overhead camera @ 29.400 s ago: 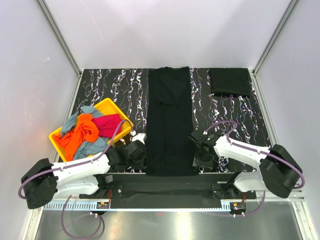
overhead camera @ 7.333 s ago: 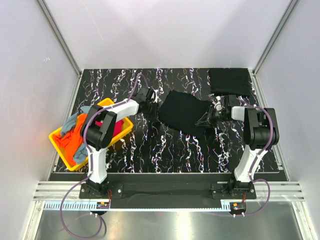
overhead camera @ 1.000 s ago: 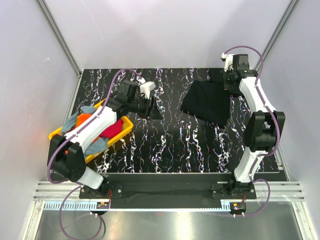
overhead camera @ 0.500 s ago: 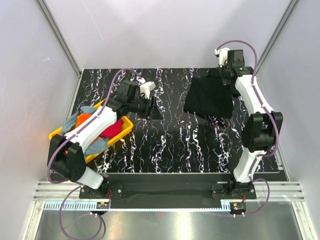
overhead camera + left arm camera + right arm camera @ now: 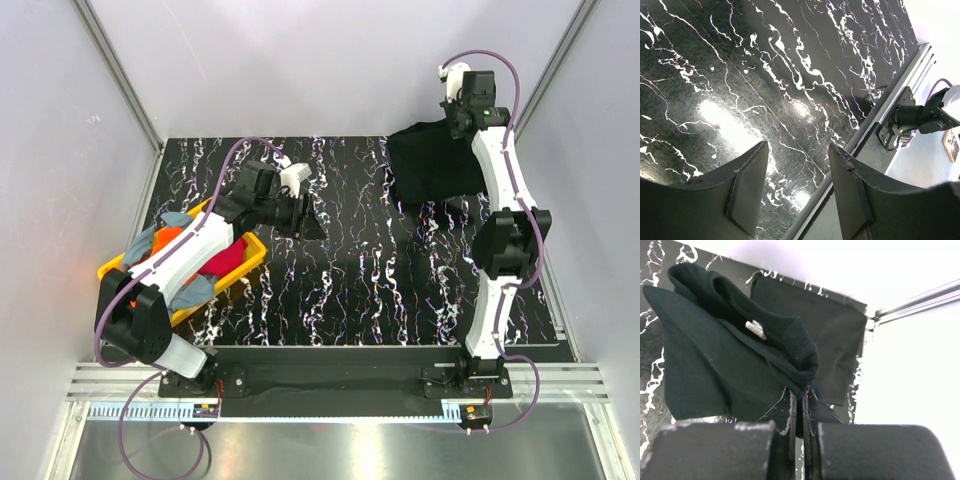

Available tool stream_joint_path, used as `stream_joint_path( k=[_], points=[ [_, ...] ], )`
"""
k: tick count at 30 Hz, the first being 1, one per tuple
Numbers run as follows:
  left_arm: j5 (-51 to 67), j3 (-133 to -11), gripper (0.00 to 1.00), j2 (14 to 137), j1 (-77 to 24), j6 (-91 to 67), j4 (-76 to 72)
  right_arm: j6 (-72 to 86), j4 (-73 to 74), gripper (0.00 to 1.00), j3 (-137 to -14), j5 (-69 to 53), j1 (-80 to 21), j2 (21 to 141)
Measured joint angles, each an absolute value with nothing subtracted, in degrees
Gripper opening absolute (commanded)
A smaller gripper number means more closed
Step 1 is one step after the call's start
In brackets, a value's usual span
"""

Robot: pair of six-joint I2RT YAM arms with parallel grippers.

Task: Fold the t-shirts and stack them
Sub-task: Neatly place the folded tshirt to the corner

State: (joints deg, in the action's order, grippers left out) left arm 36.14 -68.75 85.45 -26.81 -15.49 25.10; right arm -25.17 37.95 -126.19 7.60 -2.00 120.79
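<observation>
- Black tee [image 5: 715, 360] hangs pinched in the right gripper's [image 5: 799, 396] closed jaws, at one o'clock above the folded tee [image 5: 837, 335], probably to be stacked there.
- Left gripper [image 5: 797, 150], jaws part open and empty, hovers over bare desk [image 5: 765, 65] at ten o'clock, out of the way.
- Tray [image 5: 248, 266] of loose tees [image 5: 222, 256] sits at eight o'clock.

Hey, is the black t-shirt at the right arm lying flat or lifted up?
Lifted: the right pincer is shut on a bunched edge of the black t-shirt, which hangs in loose folds.
</observation>
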Motion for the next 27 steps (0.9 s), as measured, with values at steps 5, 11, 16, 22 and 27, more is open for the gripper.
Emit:
stream_joint_path(
  k=[5,11,16,22,27],
  points=[
    [36.1,-68.8,0.57,85.4,-26.8,-15.5,25.1,-23.4,41.4,0.0,-132.9,5.4,0.3,127.4],
    [36.2,-68.8,0.57,85.4,-26.8,-15.5,25.0,-21.1,43.3,0.0,-136.5,2.3,4.5,129.9],
    [36.2,-68.8,0.57,85.4,-26.8,-15.5,25.0,-19.5,43.5,0.0,-137.4,0.9,6.6,129.9],
    [36.2,-68.8,0.57,85.4,-26.8,-15.5,24.9,-18.6,43.3,0.0,-138.2,-1.5,7.7,130.3],
    [36.2,-68.8,0.57,85.4,-26.8,-15.5,24.9,-18.6,42.9,0.0,-141.5,-2.7,8.3,133.0]
  ],
)
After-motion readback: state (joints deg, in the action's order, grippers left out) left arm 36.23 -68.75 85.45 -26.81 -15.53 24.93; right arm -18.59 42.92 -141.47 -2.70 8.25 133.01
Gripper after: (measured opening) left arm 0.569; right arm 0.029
